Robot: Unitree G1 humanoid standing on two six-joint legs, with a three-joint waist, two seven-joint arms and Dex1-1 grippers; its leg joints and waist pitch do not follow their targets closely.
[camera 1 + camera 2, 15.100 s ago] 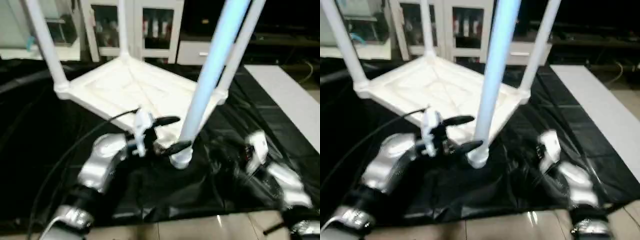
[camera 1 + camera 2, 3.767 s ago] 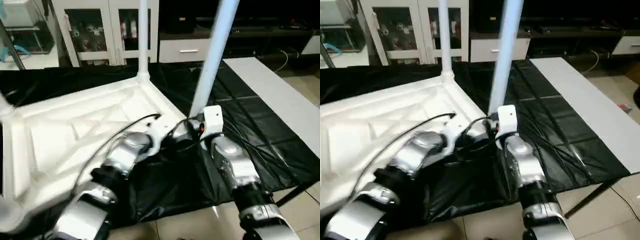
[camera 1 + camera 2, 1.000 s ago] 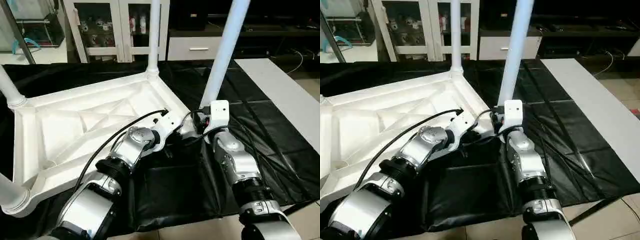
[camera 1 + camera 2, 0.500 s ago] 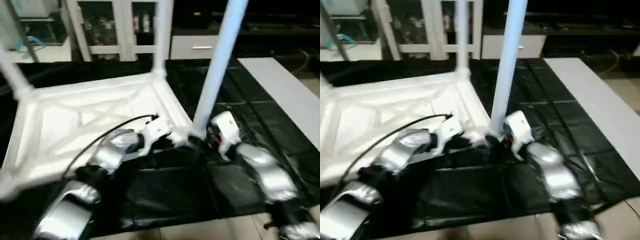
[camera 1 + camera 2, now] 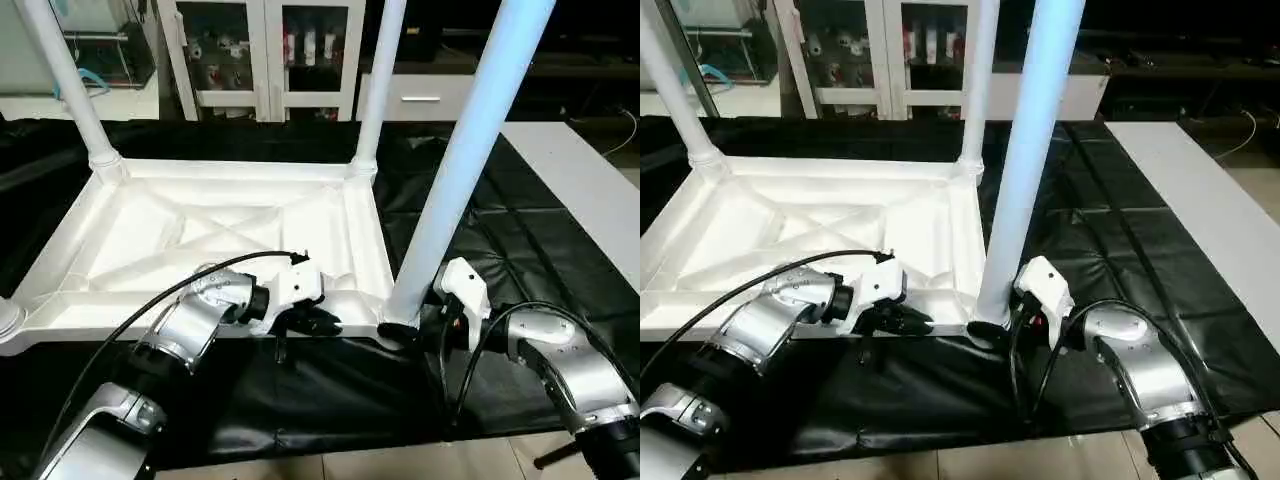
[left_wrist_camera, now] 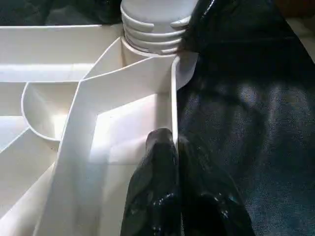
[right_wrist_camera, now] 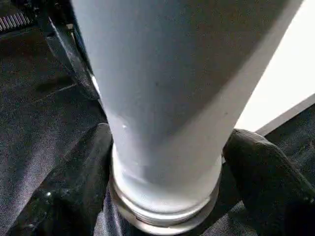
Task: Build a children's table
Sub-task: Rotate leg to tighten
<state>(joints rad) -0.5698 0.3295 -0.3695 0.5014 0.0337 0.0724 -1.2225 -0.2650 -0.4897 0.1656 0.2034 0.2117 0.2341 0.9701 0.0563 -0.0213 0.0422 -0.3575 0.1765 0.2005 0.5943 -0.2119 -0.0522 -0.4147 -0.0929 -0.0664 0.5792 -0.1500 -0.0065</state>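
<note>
- The right hand (image 7: 162,162) is set at the base of the nearest leg (image 5: 455,170), its fingers (image 7: 74,182) spread wide on either side of the shaft, seemingly to steady or seat it; whether they press on it cannot be told.
- The left hand (image 6: 170,152) is shut tight, its tips pressed against the tabletop's rim (image 6: 173,93), likely as a brace.
- The children's table (image 5: 200,235) is laid upside down on the black-covered desk (image 5: 520,240), legs pointing up.

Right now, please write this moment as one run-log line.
object: white plastic children's table, upside down, legs up | left gripper: shut on the table's rim | right gripper: around near leg base
</note>
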